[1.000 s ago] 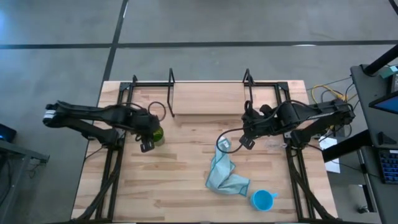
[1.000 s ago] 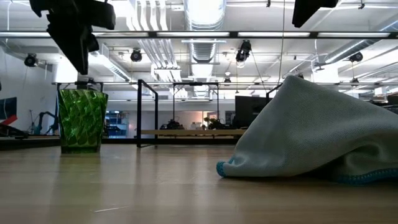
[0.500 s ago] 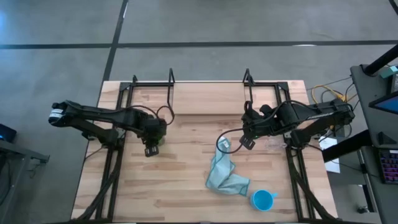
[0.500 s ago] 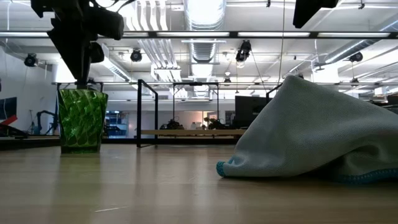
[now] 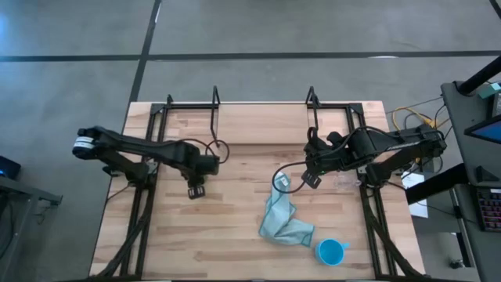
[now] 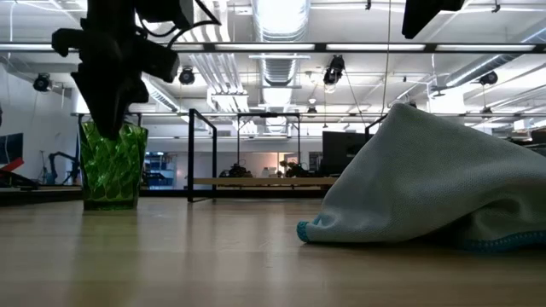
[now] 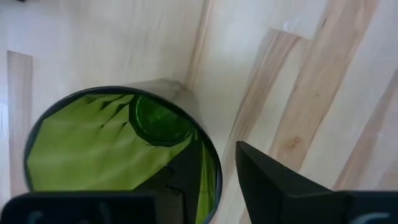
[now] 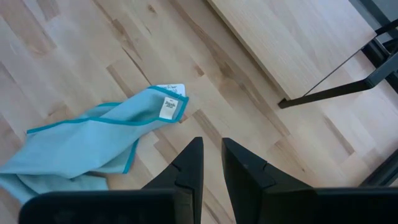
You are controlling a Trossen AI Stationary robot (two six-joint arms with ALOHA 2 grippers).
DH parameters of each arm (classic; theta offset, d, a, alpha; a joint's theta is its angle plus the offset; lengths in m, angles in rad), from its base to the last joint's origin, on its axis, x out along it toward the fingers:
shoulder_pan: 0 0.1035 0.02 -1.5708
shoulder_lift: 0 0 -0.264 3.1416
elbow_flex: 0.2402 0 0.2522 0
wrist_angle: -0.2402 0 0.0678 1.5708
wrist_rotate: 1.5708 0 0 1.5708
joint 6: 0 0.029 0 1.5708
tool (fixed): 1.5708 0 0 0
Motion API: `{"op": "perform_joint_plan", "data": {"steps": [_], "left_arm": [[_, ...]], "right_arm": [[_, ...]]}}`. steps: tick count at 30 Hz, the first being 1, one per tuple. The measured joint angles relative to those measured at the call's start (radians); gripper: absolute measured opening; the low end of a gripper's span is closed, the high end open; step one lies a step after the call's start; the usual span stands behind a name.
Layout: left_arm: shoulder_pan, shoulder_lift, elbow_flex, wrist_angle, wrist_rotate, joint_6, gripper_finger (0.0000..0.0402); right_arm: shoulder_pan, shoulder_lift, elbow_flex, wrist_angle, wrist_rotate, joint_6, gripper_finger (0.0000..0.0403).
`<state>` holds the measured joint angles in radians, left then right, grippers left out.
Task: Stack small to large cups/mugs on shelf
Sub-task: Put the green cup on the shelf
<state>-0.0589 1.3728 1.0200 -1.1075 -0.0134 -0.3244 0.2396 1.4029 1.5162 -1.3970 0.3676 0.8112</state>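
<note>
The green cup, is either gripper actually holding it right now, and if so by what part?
Nothing is held yet. The left gripper is open, one finger inside the green cup and one outside, straddling its rim. The right gripper is nearly shut and empty.

3 cups in view: 1 green cup (image 6: 112, 166), 1 blue cup (image 5: 331, 251) w/ handle, 1 clear cup. 1 light blue cloth (image 5: 283, 223). 1 shelf (image 5: 262, 131) w/ 2 black end frames. 1 bench (image 5: 235, 251). 2 robot arms, 1 per side, each w/ 2 fingers.
</note>
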Motion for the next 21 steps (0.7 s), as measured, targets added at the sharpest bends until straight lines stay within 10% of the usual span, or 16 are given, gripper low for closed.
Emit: {"op": "perform_joint_plan", "data": {"steps": [8,21], "left_arm": [[0.0,0.054,0.001,0.0,-0.002,-0.006,0.001],[-0.002,0.036,0.231,-0.06,0.0,-0.009,0.0001]], "right_arm": [[0.0,0.0,0.0,0.0,0.0,0.0,0.0052],[0.0,0.0,0.0,-0.001,0.0,-0.001,0.0052]]}}
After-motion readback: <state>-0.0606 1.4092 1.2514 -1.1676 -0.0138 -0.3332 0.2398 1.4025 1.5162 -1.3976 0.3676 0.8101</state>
